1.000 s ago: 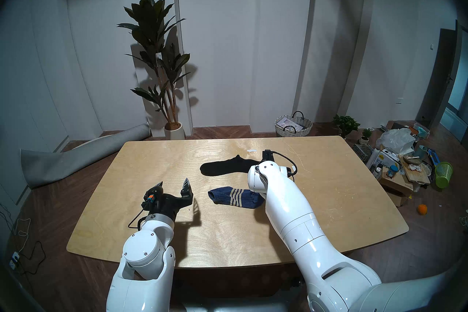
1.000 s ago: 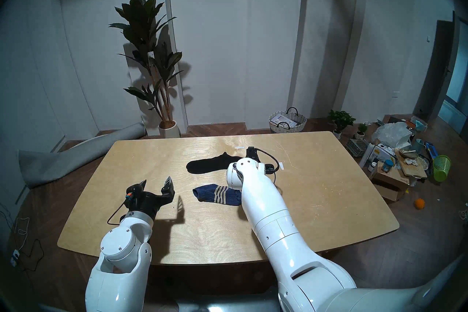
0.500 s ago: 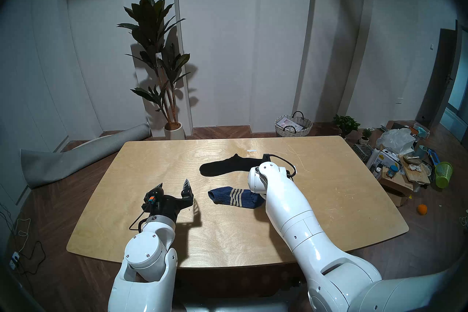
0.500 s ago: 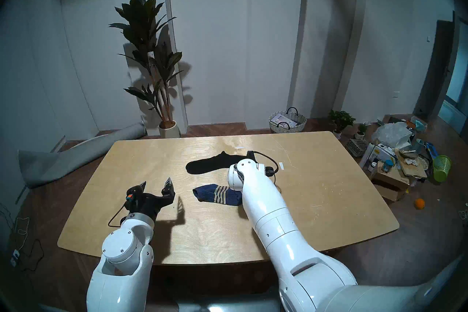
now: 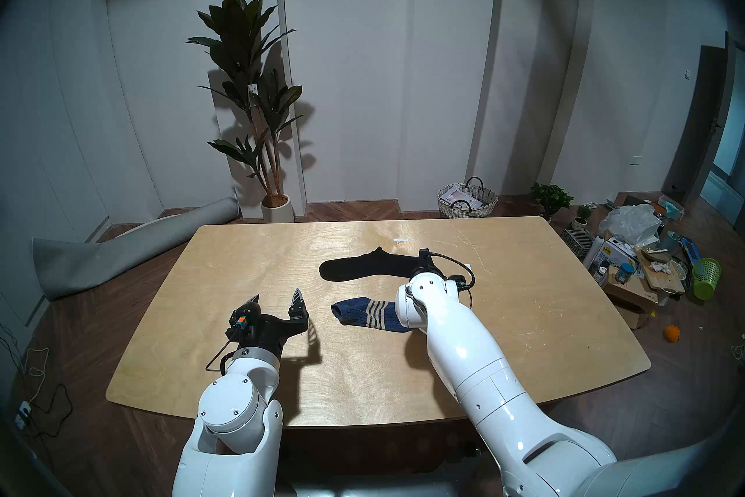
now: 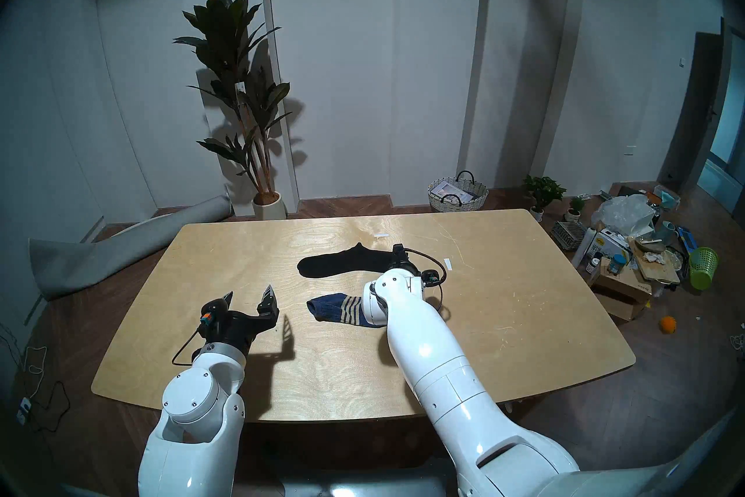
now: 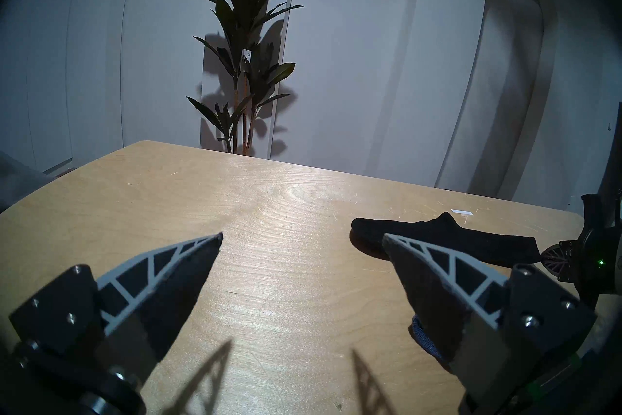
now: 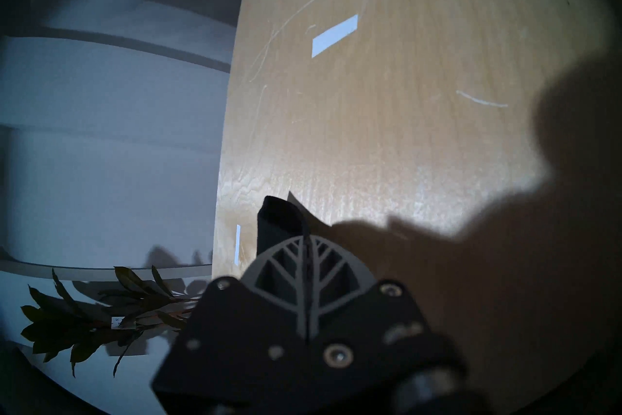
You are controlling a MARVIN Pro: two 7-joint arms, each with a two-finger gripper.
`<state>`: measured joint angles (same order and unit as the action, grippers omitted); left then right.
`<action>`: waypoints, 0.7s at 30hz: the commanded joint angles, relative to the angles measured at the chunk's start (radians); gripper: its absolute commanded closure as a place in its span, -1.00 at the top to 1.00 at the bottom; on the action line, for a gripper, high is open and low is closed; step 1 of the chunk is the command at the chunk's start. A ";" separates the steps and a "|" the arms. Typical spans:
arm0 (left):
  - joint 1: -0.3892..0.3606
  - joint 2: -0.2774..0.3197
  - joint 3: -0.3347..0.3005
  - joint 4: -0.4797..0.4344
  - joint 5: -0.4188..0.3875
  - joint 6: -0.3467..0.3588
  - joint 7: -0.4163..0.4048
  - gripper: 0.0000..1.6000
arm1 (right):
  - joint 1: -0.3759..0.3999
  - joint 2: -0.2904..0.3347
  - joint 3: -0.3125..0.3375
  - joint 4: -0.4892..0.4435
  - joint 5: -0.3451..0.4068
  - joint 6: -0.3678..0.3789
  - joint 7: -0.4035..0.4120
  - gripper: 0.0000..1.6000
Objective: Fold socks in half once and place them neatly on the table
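Observation:
The plain black sock (image 5: 358,267) lies flat and stretched out on the far middle of the birch table (image 5: 262,254). My right gripper (image 8: 304,235) is shut on its right end (image 8: 274,222), low over the table; in the head views the wrist hides the fingers. The navy sock with tan stripes (image 5: 365,312) lies nearer me, its right part hidden behind my right forearm. My left gripper (image 5: 277,294) is open and empty, left of the navy sock. In the left wrist view the left gripper (image 7: 303,235) points across bare table, with the black sock (image 7: 437,234) beyond its right finger.
White tape strips (image 5: 400,240) (image 8: 335,35) are stuck to the table near the black sock. Off the table are a potted plant (image 5: 250,80), a woven basket (image 5: 467,199), a rolled grey carpet (image 5: 121,254) at left and floor clutter (image 5: 645,250) at right.
My right wrist has dropped lower and drawn slightly toward me at the black sock's right end. The socks and the left gripper have hardly moved.

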<state>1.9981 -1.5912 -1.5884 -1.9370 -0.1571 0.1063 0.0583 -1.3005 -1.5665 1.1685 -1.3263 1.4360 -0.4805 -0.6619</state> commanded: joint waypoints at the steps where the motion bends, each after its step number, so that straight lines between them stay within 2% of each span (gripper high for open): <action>1: -0.009 -0.006 -0.003 -0.022 0.000 -0.023 0.005 1.00 | -0.005 0.007 -0.021 -0.051 -0.025 -0.012 0.075 -1.00; 8: -0.008 -0.012 -0.008 -0.024 0.000 -0.026 0.014 1.00 | 0.038 -0.003 -0.064 -0.002 -0.054 -0.014 0.135 -1.00; 15: -0.001 -0.020 -0.018 -0.031 -0.006 -0.029 0.027 1.00 | 0.093 -0.017 -0.116 0.045 -0.084 0.002 0.160 -1.00; 21: 0.005 -0.025 -0.034 -0.040 -0.015 -0.037 0.039 1.00 | 0.144 -0.015 -0.174 0.080 -0.153 0.003 0.166 -1.00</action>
<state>1.9983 -1.6108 -1.6130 -1.9433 -0.1662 0.0876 0.0939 -1.2436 -1.5677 1.0455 -1.2530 1.3533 -0.4812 -0.5227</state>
